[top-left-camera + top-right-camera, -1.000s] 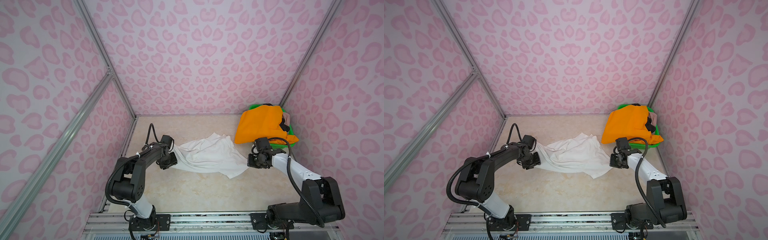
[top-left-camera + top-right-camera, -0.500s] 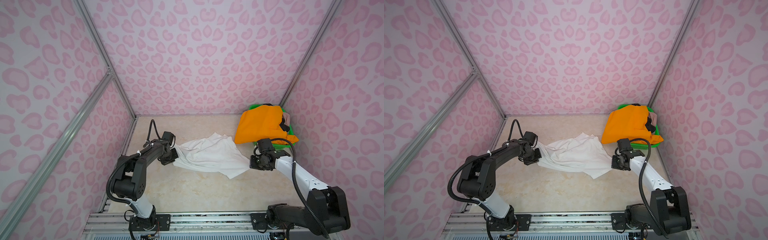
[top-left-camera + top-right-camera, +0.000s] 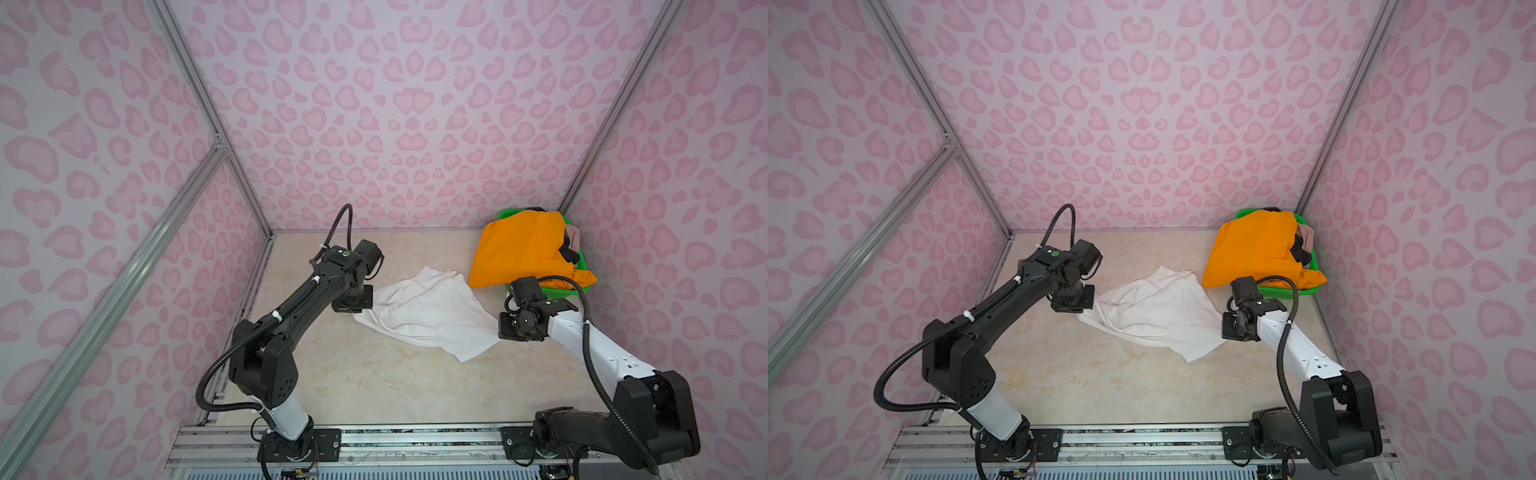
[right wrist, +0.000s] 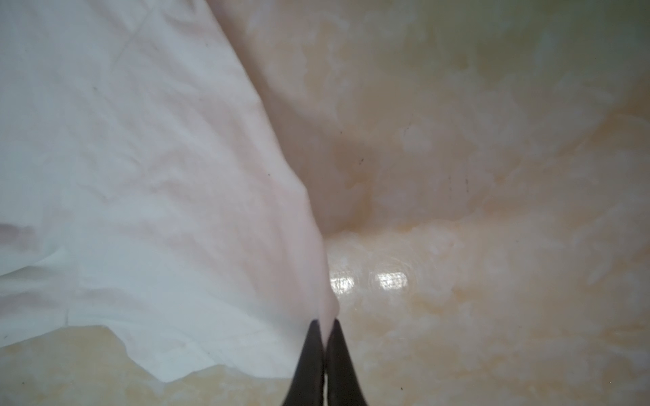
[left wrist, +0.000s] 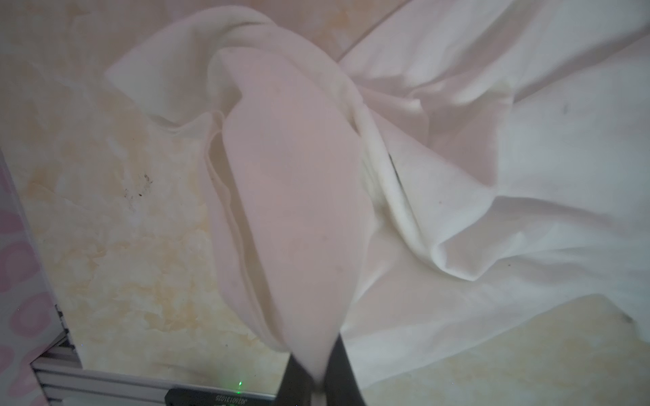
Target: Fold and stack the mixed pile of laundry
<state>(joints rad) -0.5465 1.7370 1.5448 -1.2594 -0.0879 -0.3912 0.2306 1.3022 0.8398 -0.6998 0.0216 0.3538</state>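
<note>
A white T-shirt (image 3: 428,311) (image 3: 1154,313) lies crumpled in the middle of the table in both top views. My left gripper (image 5: 316,379) is shut on its left edge, and a fold of the T-shirt (image 5: 292,197) hangs from the jaws. My right gripper (image 4: 326,328) is shut on the T-shirt (image 4: 140,175) at its right edge. Bright orange shorts (image 3: 523,249) (image 3: 1254,249) drape over the rest of the laundry pile at the back right, with a black piece (image 3: 568,252) and a beige-pink piece (image 3: 575,237) peeking out. No print shows on the shirt.
A green mesh basket (image 3: 582,282) (image 3: 1283,291) holds the pile in the back right corner. Pink patterned walls close in the beige marbled table (image 3: 374,382) on three sides. A metal rail (image 3: 374,440) runs along the front edge.
The left gripper has closed on the shirt's left edge and lifted slightly toward the back. The right gripper, still shut on the right edge, has barely moved.
</note>
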